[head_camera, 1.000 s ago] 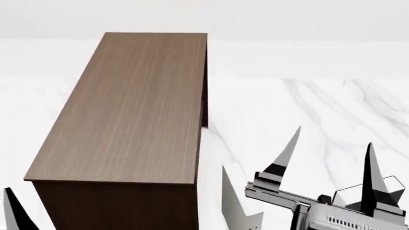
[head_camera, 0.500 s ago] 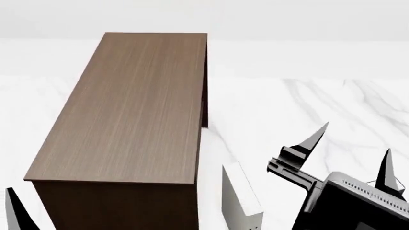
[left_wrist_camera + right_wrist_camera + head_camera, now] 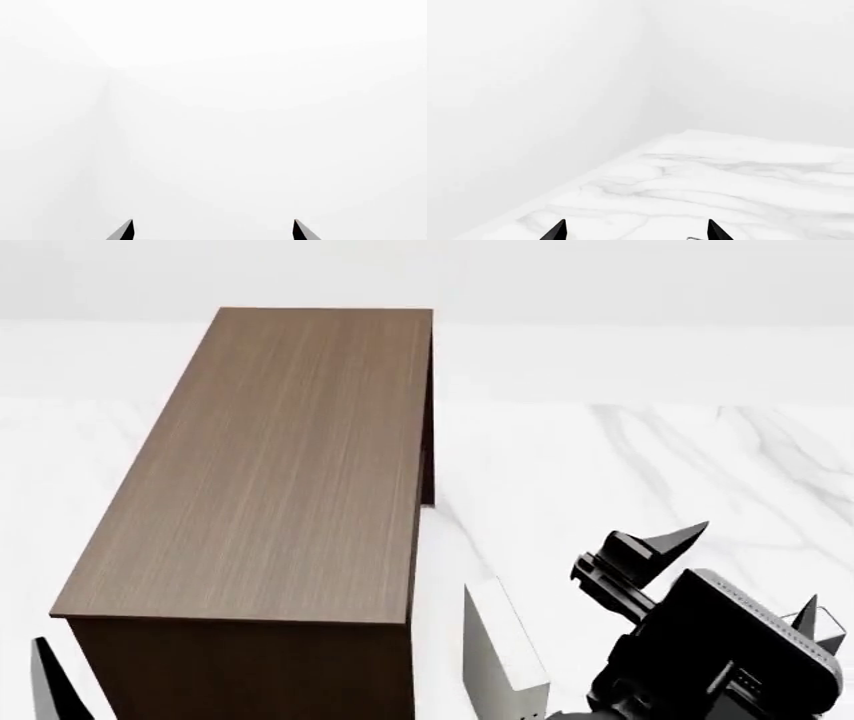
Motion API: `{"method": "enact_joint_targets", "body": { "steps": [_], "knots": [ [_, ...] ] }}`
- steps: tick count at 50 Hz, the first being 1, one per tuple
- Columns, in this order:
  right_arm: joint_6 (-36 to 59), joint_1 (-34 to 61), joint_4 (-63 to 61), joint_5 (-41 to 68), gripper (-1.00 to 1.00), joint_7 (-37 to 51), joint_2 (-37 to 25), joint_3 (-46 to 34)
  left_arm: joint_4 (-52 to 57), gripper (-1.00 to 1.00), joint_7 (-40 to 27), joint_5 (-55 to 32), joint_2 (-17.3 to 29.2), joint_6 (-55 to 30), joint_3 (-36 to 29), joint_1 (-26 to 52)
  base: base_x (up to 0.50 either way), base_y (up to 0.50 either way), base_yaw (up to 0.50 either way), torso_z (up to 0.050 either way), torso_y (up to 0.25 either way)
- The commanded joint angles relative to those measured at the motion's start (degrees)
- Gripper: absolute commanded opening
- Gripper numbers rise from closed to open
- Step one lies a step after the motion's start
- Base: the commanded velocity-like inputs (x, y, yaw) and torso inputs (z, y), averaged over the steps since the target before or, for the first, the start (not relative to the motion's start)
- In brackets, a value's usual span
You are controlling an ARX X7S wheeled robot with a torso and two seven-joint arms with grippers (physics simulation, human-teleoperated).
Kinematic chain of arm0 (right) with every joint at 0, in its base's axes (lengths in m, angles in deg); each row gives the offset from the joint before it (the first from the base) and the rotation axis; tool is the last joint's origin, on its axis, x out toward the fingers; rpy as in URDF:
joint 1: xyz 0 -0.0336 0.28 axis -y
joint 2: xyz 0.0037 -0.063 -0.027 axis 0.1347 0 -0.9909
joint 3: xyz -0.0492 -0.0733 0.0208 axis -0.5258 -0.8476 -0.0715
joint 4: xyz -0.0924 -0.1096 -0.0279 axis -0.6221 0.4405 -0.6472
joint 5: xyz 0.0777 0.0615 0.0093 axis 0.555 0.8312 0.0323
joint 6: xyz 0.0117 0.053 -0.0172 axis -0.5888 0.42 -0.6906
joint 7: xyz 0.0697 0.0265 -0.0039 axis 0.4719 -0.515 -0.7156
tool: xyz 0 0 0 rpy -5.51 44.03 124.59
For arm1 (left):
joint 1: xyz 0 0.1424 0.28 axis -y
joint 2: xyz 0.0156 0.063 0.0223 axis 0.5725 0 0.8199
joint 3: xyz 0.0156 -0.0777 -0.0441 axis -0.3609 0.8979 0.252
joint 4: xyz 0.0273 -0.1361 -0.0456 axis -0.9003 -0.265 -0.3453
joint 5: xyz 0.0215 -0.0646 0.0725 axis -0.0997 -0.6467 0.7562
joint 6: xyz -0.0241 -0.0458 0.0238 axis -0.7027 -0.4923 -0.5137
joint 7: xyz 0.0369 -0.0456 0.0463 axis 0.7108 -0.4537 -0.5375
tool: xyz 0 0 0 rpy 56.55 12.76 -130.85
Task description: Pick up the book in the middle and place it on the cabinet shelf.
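Right gripper [image 3: 742, 570] is spread wide, empty, raised over the worktop [image 3: 641, 460] beside the cabinet [image 3: 287, 460]. Left gripper [image 3: 213, 231] also gapes, holding nothing; only its tips show.

Two books are visible, one upright just off the cabinet's near right corner, pale cover, cut by the frame edge. Can't confirm it's the grey middle one; the other book is only partly in view behind the right gripper.

Risks: grabbing the wrong book, since the row is not fully in view. The right arm sits close to that upright book, so a careless swing could topple it. Both wrist views show blank wall and marble, no help for aiming.
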Motion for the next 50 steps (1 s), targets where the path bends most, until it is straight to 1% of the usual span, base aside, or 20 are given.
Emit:
{"method": "enact_joint_targets", "body": {
  "steps": [1,14,25,50],
  "knots": [
    [2.2,1.5,1.0,-0.1,1.00,4.8,0.6,0.4,0.0,1.00,1.1,0.6,-0.7,-0.3,0.9,-0.1,0.00,0.00,0.00,0.000,0.000],
    [3.2,2.6,3.5,2.1,1.00,8.5,0.6,0.1,-0.1,1.00,1.1,0.2,-0.1,-0.8,0.4,0.1,0.00,0.00,0.00,0.000,0.000],
    [3.2,1.4,3.6,3.8,1.00,10.1,0.2,-0.6,0.1,1.00,1.0,0.3,0.1,-0.9,-0.2,-0.1,0.00,0.00,0.00,0.000,0.000],
    [-0.4,1.0,8.3,7.0,1.00,8.8,-0.9,-2.4,-0.5,1.00,0.4,0.5,0.5,-1.0,-1.2,0.2,0.00,0.00,0.00,0.000,0.000]
  ]
}}
